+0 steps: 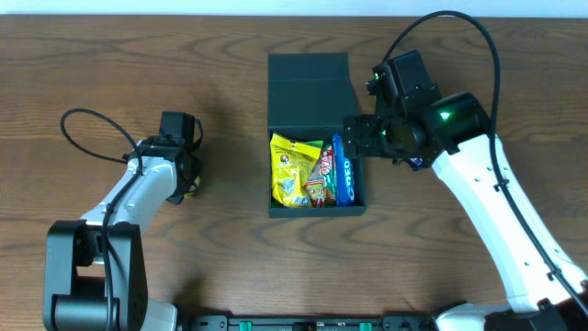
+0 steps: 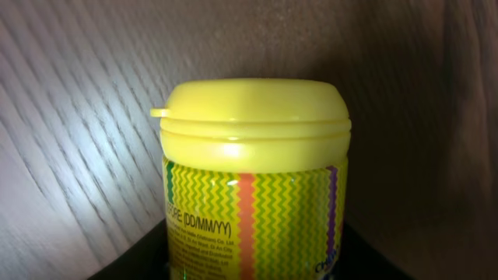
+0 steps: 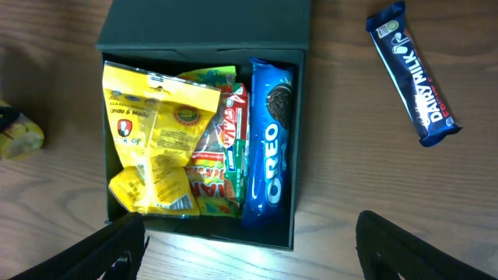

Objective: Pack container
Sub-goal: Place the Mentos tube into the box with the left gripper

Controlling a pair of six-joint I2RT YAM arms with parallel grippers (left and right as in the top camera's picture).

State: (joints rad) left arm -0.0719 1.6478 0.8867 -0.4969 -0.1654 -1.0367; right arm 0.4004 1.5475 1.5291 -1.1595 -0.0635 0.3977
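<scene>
right gripper (image 3: 250,225): hangs over the container (image 3: 202,27), fingers spread wide, holding nothing. your left gripper (image 1: 186,179) is down at a yellow-lidded jar (image 2: 253,179); cannot tell whether it grips. dairy milk bar (image 3: 411,74) lies on the table (image 1: 92,55), apart from the container on your right arm's side. container at mid-table, flap laid back. inside: yellow packet (image 3: 156,132), red-and-green packet (image 3: 226,148), oreo pack (image 3: 268,148) along one wall.

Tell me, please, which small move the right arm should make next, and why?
Probably move the right gripper toward the Dairy Milk bar. The gripper is open and empty over the container, which already holds an Oreo pack and snack packets, while the bar lies on the table outside it.
</scene>
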